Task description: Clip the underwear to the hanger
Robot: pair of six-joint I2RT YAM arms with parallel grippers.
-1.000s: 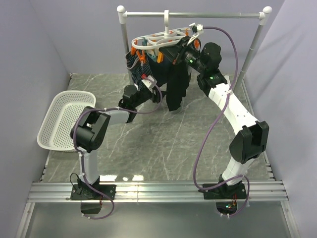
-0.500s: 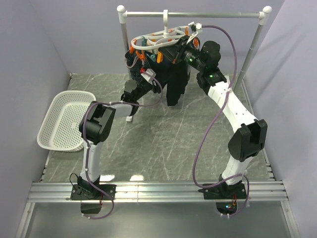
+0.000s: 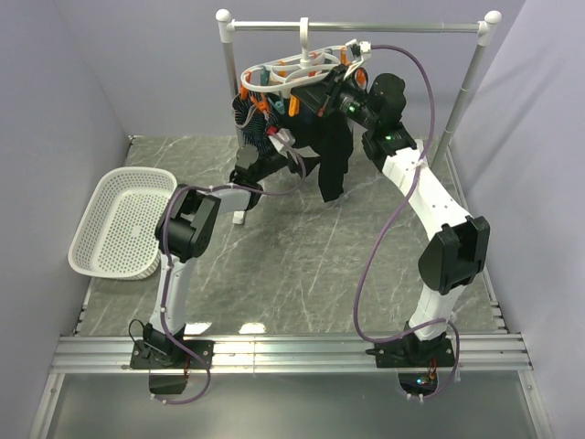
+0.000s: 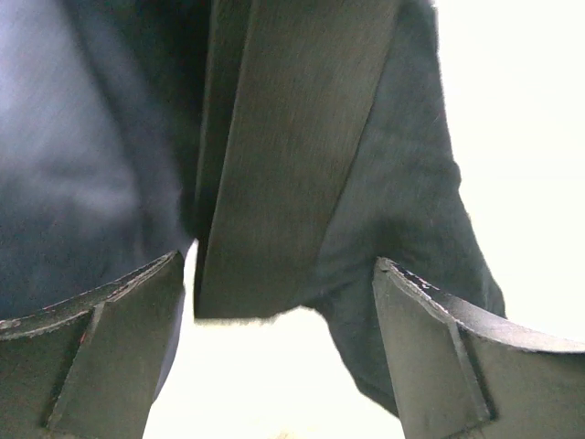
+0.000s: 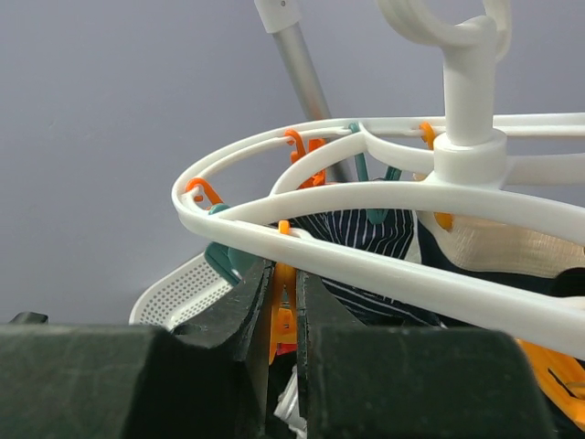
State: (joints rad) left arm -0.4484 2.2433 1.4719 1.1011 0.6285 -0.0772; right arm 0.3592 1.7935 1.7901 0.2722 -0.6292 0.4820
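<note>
Step in hand: pegging the cloth. Findings, largest item first.

1. The rail stand (image 3: 366, 27) carries the hanger (image 3: 279, 66) by its hook.
2. The underwear (image 3: 332, 160) hangs limp from the hanger's right side, one long black fold clear of the table. Whether any peg grips it I cannot tell from above.
3. The striped garment (image 3: 247, 117) hangs at the hanger's left end.
4. My left gripper (image 4: 276, 274) is up beneath the hanger, fingers spread wide and holding nothing. Dark cloth fills its view just beyond the fingertips (underwear or striped piece, I cannot say which).
5. My right gripper (image 5: 283, 302) is at the hanger's rim, jaws pressed almost together on an orange peg (image 5: 285, 315), which sits squeezed between them under the white loop.

Judgement: the peg is being worked while the cloth's hem is not yet secured. The next move calls for the left gripper to take a free edge of the underwear and lift it to a peg's mouth, and the right to release only once cloth sits inside.
</note>
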